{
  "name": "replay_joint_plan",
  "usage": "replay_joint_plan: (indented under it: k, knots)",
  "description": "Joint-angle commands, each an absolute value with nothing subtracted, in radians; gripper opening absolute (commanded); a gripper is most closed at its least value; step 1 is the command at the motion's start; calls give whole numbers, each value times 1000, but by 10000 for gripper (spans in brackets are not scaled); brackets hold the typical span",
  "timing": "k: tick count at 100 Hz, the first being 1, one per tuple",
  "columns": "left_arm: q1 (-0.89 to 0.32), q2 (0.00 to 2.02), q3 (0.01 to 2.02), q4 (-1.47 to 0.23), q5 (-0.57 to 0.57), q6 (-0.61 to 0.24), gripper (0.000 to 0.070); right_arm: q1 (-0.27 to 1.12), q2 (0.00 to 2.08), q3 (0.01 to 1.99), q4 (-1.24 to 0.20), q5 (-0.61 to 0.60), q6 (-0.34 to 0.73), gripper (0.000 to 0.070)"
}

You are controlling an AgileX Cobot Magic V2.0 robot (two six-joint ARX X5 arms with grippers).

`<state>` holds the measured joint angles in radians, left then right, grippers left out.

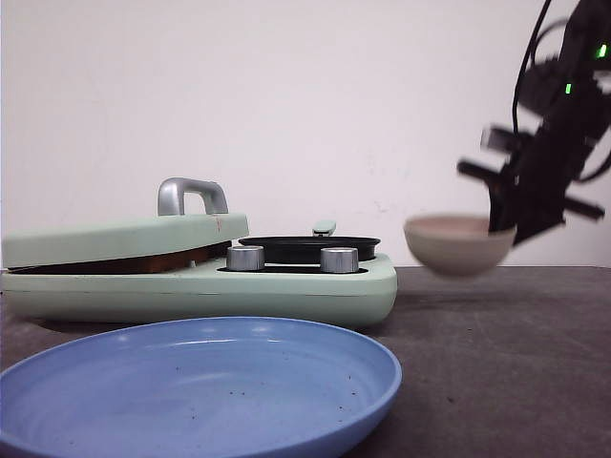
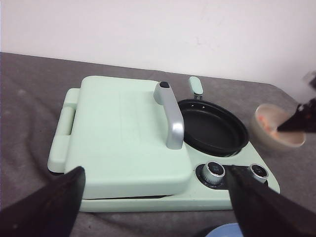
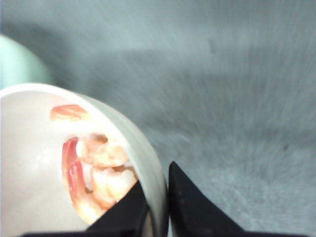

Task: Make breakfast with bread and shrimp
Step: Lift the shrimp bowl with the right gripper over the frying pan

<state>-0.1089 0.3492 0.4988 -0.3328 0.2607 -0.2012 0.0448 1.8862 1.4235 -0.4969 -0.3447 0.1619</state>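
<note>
My right gripper (image 1: 504, 227) is shut on the rim of a beige bowl (image 1: 458, 243) and holds it in the air, right of the green breakfast maker (image 1: 286, 286). The right wrist view shows the fingers (image 3: 192, 207) pinching the bowl's wall (image 3: 148, 163), with pink-orange shrimp (image 3: 98, 173) inside. The bowl also shows in the left wrist view (image 2: 276, 127). My left gripper (image 2: 158, 197) is open and empty, above the maker's front edge. The maker's lid (image 2: 123, 128) is closed; a brown edge shows under it in the front view. The bread is not clearly in view.
A black round pan (image 2: 212, 128) sits in the maker's right half, with two silver knobs (image 1: 245, 258) in front. A blue plate (image 1: 191, 391) lies near the front of the grey table (image 1: 496, 363). A white wall stands behind.
</note>
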Motion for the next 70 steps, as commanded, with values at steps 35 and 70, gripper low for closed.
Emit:
replay_joint_plan:
  k: [35,70]
  knots:
    - [-110,351,504,-331,259,-204,512,46,1662,1442,-527,-395,183,0]
    - [-110,351,504,-329,259,-204,511,65,1594,1442,-554,-459,218,0]
